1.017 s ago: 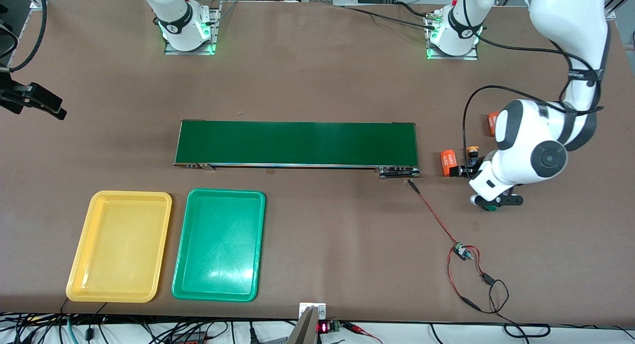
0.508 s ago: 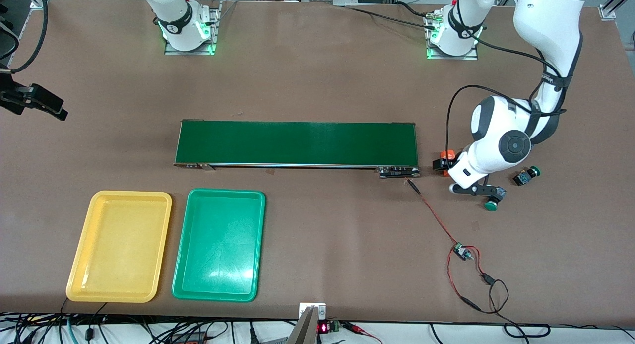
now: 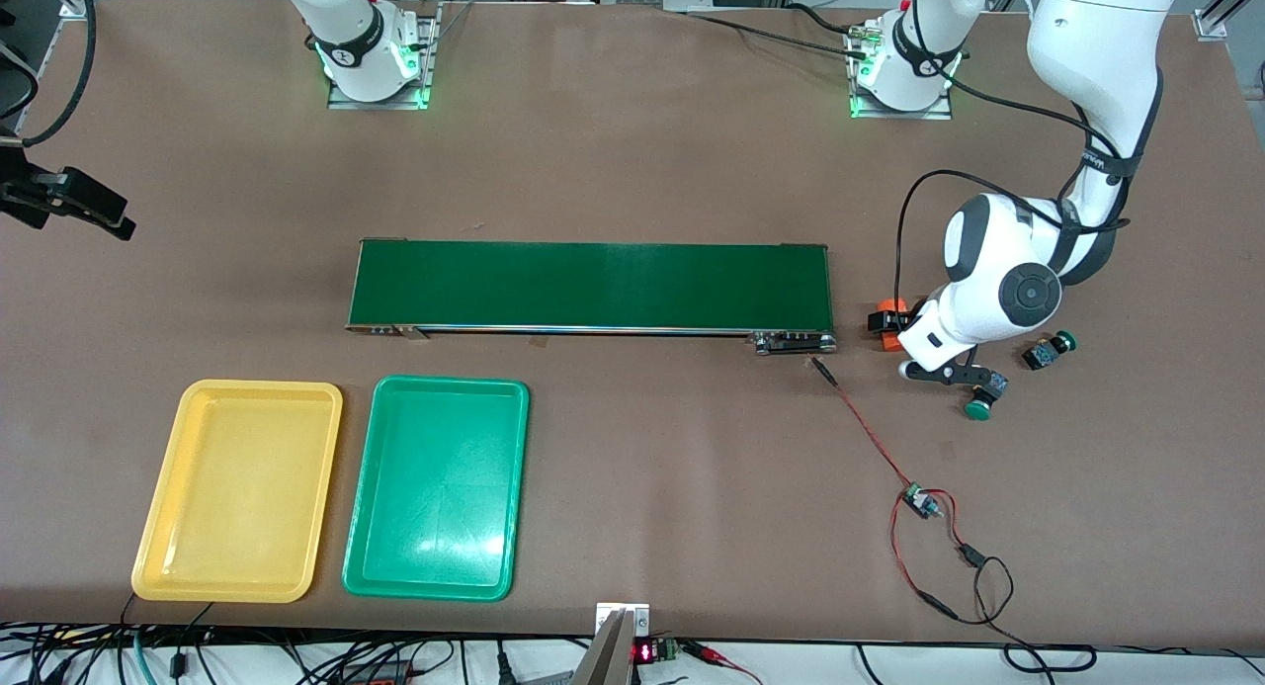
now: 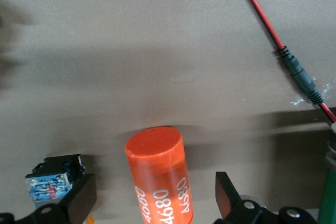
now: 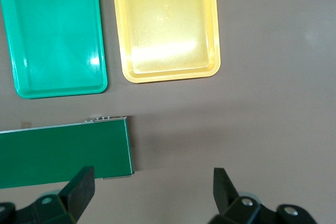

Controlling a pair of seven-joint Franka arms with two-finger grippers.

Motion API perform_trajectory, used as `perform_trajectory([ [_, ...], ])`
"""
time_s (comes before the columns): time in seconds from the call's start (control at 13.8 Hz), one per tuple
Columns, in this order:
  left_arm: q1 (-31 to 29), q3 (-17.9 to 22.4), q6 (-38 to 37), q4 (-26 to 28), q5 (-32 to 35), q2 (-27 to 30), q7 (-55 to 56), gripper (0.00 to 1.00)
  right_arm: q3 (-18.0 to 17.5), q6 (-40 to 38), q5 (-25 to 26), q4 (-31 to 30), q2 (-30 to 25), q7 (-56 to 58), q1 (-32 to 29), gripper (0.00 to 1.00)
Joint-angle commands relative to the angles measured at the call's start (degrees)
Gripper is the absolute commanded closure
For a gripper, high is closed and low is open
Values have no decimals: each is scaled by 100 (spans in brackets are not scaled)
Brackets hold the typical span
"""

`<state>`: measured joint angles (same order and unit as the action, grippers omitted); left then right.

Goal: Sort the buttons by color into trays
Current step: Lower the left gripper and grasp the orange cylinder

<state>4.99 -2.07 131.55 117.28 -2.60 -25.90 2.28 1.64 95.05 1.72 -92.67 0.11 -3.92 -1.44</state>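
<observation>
Two green-capped buttons lie near the left arm's end of the table, one [image 3: 978, 406] just nearer the front camera than the left hand, the other [image 3: 1050, 349] beside the arm. My left gripper [image 3: 886, 327] [image 4: 155, 200] is low and open, its fingers [image 4: 79, 200] on either side of an orange cylinder [image 3: 894, 306] [image 4: 157, 177] without touching it. A blue button body [image 4: 50, 177] lies just outside one finger, its cap hidden. The yellow tray [image 3: 237, 487] [image 5: 168, 24] and green tray [image 3: 435, 487] [image 5: 52, 30] hold nothing. My right gripper [image 5: 152, 192] waits open, high over the table.
The long dark-green conveyor belt [image 3: 593, 285] [image 5: 63, 153] runs across the middle of the table. A red wire [image 3: 870, 438] [image 4: 260, 14] with a black plug [image 4: 299, 74] runs from the belt's end to a small board [image 3: 919, 502].
The left arm swung toward the belt's end, uncovering a green-capped button, and its open gripper came around the orange cylinder. The right arm held still.
</observation>
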Motion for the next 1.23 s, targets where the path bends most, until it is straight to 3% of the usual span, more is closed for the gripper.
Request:
perform_trajectory([
  [0.0,-77,-22,151,49,-65,-56,-166,0,-24,-56,-111,12,-37,14,30,0],
  [0.36,-138,-22,310,75,-65,-293,-157,3,-24,-65,-119,12,-37,31,30,0],
  [0.51,-130,-22,231,75,-65,-232,-157,29,-15,-56,-119,12,-37,31,30,0],
  [0.58,-86,-31,152,49,-65,-206,-79,67,-24,-56,-119,12,-28,31,21,0],
  [0.8,-51,-83,-190,-82,-65,-13,-52,98,-15,-56,-119,12,-28,31,13,0],
  [1.16,-51,-119,-1753,-1241,-65,-12,299,100,-6,-39,-119,21,-2,31,13,0],
])
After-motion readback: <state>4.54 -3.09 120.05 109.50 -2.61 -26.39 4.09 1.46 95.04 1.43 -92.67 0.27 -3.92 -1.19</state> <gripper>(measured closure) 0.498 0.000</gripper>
